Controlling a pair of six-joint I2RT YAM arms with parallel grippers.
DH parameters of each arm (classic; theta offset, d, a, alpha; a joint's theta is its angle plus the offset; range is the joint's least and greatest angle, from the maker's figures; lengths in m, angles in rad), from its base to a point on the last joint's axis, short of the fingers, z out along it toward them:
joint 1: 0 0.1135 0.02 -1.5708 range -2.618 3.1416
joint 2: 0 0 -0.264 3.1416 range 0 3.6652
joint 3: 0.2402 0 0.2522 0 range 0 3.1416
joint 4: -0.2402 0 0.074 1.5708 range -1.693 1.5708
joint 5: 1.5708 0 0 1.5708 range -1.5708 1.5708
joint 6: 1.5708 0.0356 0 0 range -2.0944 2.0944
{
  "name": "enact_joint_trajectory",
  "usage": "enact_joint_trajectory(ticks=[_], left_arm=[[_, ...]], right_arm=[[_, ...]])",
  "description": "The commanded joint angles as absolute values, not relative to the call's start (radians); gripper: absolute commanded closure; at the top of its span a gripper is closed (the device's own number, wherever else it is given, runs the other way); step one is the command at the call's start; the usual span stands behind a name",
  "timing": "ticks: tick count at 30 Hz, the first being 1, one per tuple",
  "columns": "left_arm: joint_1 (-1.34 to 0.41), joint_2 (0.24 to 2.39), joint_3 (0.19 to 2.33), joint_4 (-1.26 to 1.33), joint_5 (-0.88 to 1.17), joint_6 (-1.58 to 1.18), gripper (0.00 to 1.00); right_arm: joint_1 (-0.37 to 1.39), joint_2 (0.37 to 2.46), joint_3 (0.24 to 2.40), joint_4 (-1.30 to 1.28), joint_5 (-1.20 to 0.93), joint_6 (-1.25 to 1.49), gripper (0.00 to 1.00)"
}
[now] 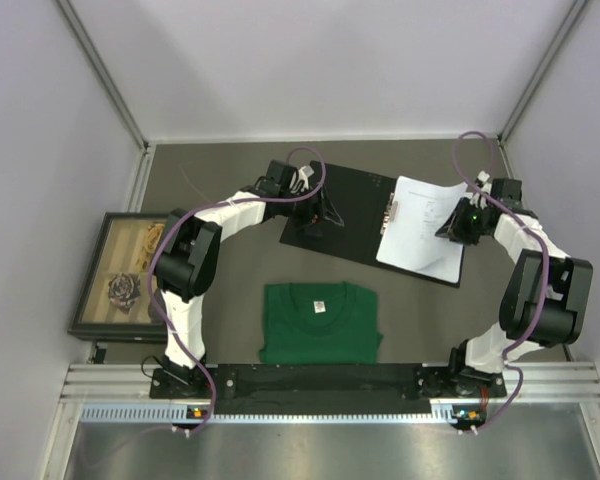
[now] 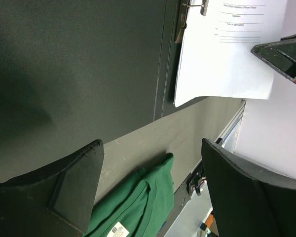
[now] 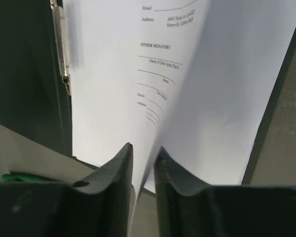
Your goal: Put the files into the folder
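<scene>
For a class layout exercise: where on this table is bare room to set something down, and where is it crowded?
Free: grey table right of the folded green T-shirt, in front of the open black folder; the strip behind that folder. Crowded: the folder, under white printed sheets, the left gripper and right gripper; a dark-framed picture box fills the left.

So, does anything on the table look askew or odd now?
Yes: the top sheet of the loose white printed papers on the open black folder bows upward at its right edge, between the fingers of the right gripper, instead of lying flat.
</scene>
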State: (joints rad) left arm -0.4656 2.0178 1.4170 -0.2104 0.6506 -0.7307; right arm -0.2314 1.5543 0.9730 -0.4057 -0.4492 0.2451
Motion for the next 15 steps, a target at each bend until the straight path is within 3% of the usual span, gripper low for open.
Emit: enact_joint_trajectory(ticks=[1, 6, 13, 15], left_arm=[[-0.465, 1.964, 1.408, -0.184, 0.667, -0.715, 0.16], [-0.465, 1.968, 1.410, -0.183, 0.661, -0.712, 0.16], [-0.465, 1.974, 1.413, -0.193, 0.652, -0.698, 0.16], [-0.465, 1.974, 1.414, -0.195, 0.652, -0.696, 0.16]], right_arm=[[-0.221, 1.571, 1.037, -0.454, -0.329, 0.216, 0.64], [-0.221, 1.536, 1.140, -0.571, -0.015, 0.169, 0.36], [-0.140, 1.507, 1.275, -0.614, 0.261, 0.150, 0.17], [-0.097, 1.448, 1.221, -0.556, 0.221, 0.149, 0.11]])
